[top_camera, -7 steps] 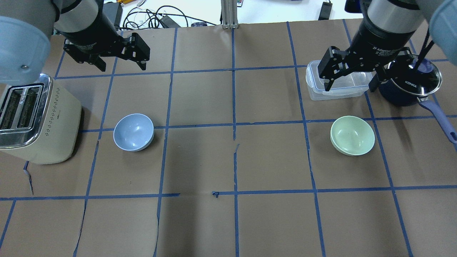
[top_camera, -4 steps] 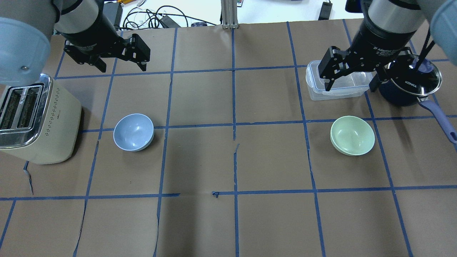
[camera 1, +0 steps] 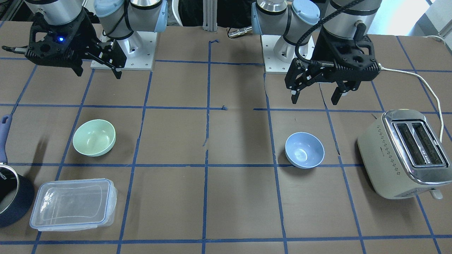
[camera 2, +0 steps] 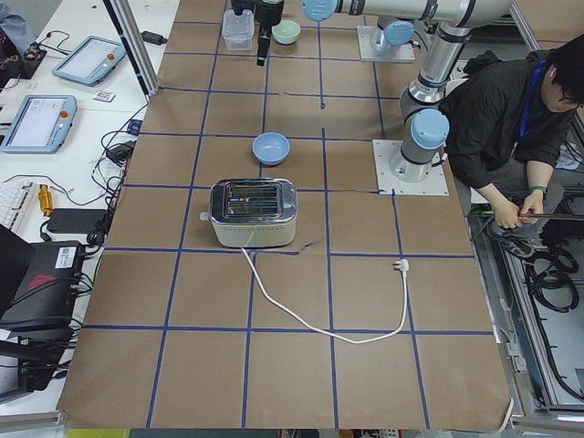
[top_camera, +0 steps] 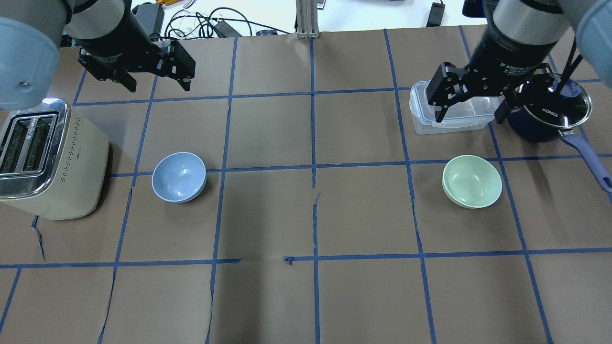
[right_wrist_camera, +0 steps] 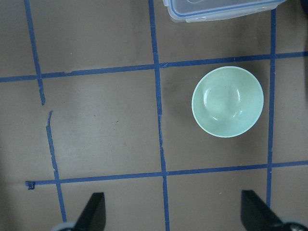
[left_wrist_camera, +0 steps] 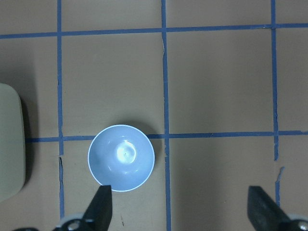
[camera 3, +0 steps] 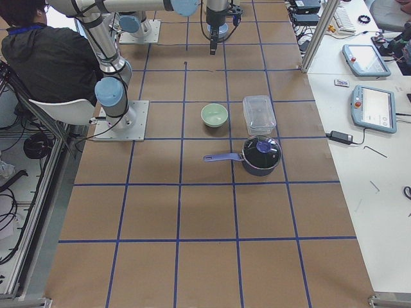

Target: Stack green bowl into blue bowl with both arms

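The green bowl (top_camera: 472, 181) (camera 1: 94, 137) (right_wrist_camera: 227, 101) stands upright and empty on the right half of the table. The blue bowl (top_camera: 179, 177) (camera 1: 304, 150) (left_wrist_camera: 121, 158) stands upright and empty on the left half, next to the toaster. My left gripper (top_camera: 158, 87) (camera 1: 314, 102) is open and empty, high above the table and beyond the blue bowl. My right gripper (top_camera: 468, 119) (camera 1: 99, 74) is open and empty, high above the table and beyond the green bowl. Both bowls are far apart and nothing touches them.
A cream toaster (top_camera: 48, 162) stands left of the blue bowl, its cord (camera 2: 310, 319) trailing off. A clear lidded container (top_camera: 423, 119) and a dark pot with glass lid (top_camera: 550, 114), handle (top_camera: 590, 160) pointing toward the robot, stand beyond the green bowl. An operator (camera 2: 511, 119) sits behind the robot.
My left gripper has barely moved, still open. My right gripper has barely moved. The bowls have not moved.
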Tool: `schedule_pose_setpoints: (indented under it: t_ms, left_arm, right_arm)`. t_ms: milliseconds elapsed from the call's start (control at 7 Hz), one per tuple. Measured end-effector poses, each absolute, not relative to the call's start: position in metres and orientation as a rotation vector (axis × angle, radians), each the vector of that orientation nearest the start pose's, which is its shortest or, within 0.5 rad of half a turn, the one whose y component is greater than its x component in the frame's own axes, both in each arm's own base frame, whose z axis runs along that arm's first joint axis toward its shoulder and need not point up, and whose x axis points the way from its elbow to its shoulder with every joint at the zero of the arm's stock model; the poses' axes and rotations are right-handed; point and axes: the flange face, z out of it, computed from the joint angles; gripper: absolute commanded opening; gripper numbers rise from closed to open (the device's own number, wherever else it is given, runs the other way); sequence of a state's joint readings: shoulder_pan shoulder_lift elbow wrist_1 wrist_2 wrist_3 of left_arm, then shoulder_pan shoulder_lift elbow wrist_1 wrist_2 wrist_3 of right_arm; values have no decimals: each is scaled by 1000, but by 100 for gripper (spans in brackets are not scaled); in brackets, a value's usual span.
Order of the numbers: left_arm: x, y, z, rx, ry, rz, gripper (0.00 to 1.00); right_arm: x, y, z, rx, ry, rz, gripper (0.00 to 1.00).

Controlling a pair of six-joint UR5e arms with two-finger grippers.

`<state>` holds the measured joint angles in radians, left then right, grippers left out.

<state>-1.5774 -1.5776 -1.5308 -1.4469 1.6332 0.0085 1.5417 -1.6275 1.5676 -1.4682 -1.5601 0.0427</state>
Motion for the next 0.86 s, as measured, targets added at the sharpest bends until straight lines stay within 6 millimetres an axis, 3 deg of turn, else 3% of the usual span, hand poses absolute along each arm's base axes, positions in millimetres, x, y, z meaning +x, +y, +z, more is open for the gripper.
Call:
schedule_pose_setpoints:
  t_ms: [857]
  left_arm:
    - [-123, -507, 510, 36, 3068, -208, 100]
  right_arm:
    - [121, -466, 506, 109, 3127, 70, 100]
